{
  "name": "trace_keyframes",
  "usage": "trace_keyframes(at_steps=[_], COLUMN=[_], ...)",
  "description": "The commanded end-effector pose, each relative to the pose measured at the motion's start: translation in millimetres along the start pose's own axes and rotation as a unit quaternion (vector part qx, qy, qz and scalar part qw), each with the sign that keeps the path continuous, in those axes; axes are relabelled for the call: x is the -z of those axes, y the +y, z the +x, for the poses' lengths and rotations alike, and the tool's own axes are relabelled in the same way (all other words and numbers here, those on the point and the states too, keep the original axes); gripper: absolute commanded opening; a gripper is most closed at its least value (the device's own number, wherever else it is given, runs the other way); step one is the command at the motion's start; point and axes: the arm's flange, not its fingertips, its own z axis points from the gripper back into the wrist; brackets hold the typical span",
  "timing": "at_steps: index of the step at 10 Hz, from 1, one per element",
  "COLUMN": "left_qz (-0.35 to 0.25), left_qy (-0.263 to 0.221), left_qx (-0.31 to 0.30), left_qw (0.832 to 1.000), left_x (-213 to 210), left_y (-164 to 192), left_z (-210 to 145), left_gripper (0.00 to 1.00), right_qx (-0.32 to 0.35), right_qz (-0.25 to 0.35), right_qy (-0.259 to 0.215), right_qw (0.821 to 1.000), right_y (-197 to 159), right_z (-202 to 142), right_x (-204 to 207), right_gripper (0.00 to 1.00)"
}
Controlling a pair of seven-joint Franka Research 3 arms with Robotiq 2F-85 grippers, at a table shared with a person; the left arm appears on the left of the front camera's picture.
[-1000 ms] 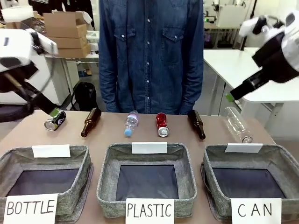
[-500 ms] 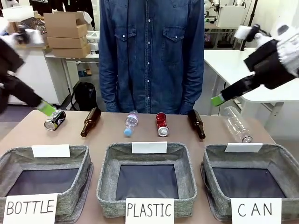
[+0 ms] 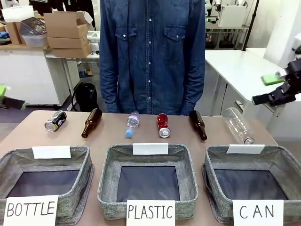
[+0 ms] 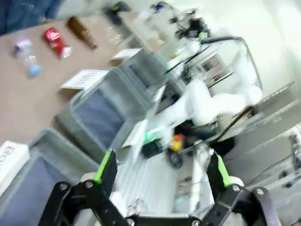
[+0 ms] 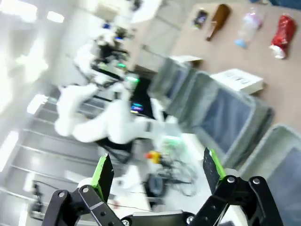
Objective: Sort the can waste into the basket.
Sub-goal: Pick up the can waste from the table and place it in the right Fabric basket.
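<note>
The black can (image 3: 55, 121) lies on its side at the far left of the table, and the dented red can (image 3: 163, 125) lies near the middle of the row. The grey basket (image 3: 212, 184) signed "CAN" stands at the front right, with nothing in it. My left gripper (image 3: 5, 96) shows at the picture's left edge, off the table and well left of the black can. My right gripper (image 3: 265, 89) hovers at the right edge, above and beyond the table. Both wrist views are blurred: the left gripper (image 4: 162, 169) and right gripper (image 5: 157, 169) stand open with nothing between them. The red can (image 5: 283, 29) lies far off.
Two brown bottles (image 3: 91, 123) (image 3: 198, 125) and two clear plastic bottles (image 3: 132, 124) (image 3: 239, 125) lie in the same row. Baskets signed "BOTTLE" (image 3: 87, 174) and "PLASTIC" (image 3: 106, 183) fill the front left and middle. A person in a denim shirt (image 3: 151, 52) stands behind the table.
Both arms have swung outward from the table. The left gripper left the black can's side for the left edge. The right gripper moved right and higher. The cans have not moved.
</note>
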Motion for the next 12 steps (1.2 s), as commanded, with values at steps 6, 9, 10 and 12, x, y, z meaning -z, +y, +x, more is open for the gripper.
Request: trace_keyframes(at_steps=[6, 9, 10, 12], left_qz=[-0.085, -0.085, -0.085, -0.085], left_qy=[-0.089, -0.089, -0.089, -0.089], left_qx=[-0.116, -0.116, -0.116, -0.116], left_qw=[0.986, 0.986, 0.986, 0.986], left_x=[13, 13, 13, 13], left_y=[28, 28, 28, 28], left_z=[12, 12, 12, 12], left_gripper=[1.0, 1.0, 1.0, 1.0], right_qx=[0.128, 0.128, 0.128, 0.128], right_qz=[0.066, 0.066, 0.066, 0.066], right_qy=[-0.042, -0.042, -0.042, -0.042], right_qw=[0.989, 0.989, 0.989, 0.989], right_y=[-24, -24, -24, -24], right_z=[8, 8, 8, 8], right_x=[-2, -2, -2, -2], right_gripper=[1.0, 1.0, 1.0, 1.0])
